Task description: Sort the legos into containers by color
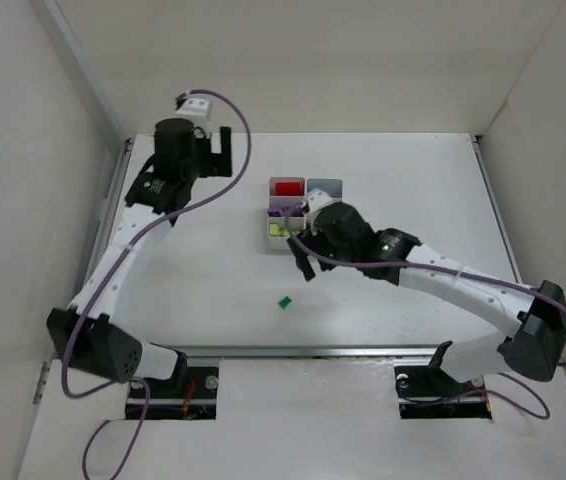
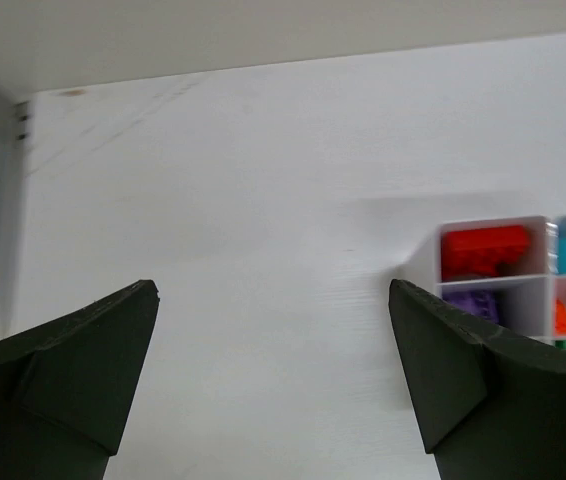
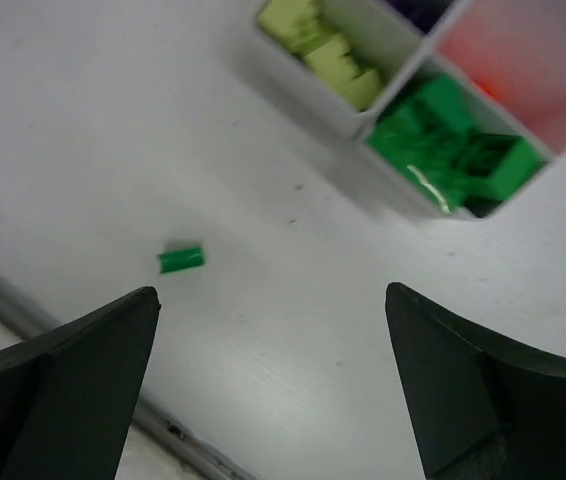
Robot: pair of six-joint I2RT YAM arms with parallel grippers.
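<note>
The right pincer (image 3: 270, 295) is hovering wide open and empty between the tray (image 3: 343, 125) of sorted legos and a lone green lego (image 3: 181, 258) lying loose on the surface (image 3: 113, 120), likely its next pick, while the left pincer (image 2: 271, 285) is hovering equally open and empty farther back.

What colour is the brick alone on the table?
The brick is green; right wrist view shows it best.

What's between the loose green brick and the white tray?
Just bare white table, from small green plastic brick to white divided plastic tray; right wrist view shows it.
</note>
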